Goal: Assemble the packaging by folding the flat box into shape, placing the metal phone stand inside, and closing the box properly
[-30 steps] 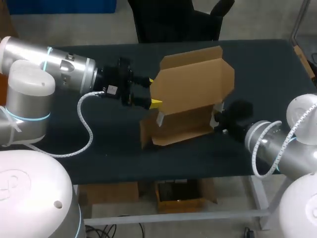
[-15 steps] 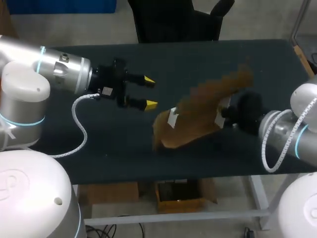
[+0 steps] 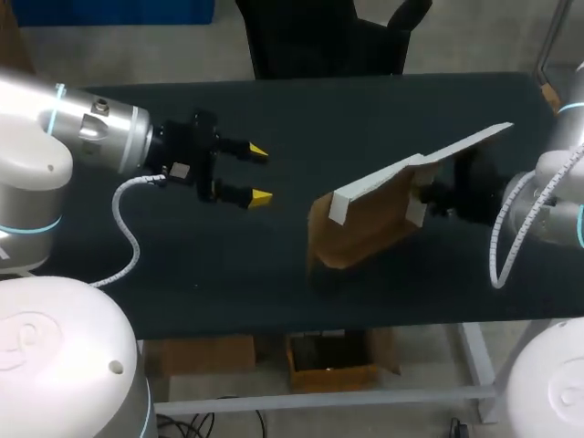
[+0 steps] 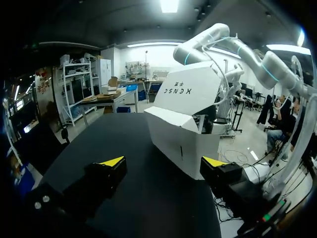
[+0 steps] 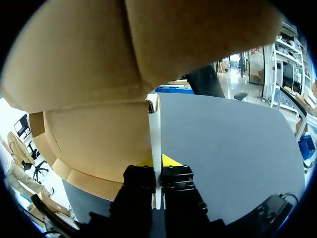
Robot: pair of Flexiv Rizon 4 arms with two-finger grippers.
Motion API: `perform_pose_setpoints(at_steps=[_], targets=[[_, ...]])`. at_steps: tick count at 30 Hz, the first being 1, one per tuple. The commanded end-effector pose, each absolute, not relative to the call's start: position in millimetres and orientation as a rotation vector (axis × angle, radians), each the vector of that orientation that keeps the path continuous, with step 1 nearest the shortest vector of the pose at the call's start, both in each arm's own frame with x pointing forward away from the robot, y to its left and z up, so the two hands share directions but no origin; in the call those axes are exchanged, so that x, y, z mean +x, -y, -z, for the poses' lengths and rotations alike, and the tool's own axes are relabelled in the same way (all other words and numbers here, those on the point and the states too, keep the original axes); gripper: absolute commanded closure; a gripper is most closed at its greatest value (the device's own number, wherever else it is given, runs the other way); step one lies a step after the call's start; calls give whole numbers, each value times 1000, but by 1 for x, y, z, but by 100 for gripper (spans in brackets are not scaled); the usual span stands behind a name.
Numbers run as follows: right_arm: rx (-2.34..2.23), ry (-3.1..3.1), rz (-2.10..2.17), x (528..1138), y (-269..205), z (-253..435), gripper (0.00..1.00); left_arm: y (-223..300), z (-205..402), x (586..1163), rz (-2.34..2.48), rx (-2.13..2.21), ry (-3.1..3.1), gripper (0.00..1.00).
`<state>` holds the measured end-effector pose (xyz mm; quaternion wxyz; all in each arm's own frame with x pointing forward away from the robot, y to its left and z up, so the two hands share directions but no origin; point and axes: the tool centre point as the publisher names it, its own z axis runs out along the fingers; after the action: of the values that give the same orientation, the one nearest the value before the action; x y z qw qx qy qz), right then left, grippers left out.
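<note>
1. Cardboard box (image 3: pixel 365 219): partly folded, lid flap open, tilted over the dark bench (image 3: pixel 274 109), right of its middle.
2. Right gripper (image 5: pixel 157 161): closed on one thin wall panel of the box.
3. Left gripper (image 3: pixel 254 173): fingers spread, holding nothing, well apart from the box on its left.

From high behind, looking down on the whole table (image 3: pixel 292 119); from the left wrist, low over the table, facing the box (image 4: pixel 183 129) from near; from the right wrist, right up against the box wall, table beyond. Shared across all three: box and table
</note>
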<state>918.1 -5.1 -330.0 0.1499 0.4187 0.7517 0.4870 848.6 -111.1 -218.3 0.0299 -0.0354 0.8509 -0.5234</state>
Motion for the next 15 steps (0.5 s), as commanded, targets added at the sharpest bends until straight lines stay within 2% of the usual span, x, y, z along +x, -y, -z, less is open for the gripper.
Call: perform_pose_setpoints(at_steps=[1, 15], targets=[[1142, -2416, -1504, 925, 10, 324, 100, 102, 216, 848, 1597, -108, -2641, 0], [1254, -2698, -1467, 929, 19, 324, 100, 85, 219, 856, 1495, -123, -2754, 0]])
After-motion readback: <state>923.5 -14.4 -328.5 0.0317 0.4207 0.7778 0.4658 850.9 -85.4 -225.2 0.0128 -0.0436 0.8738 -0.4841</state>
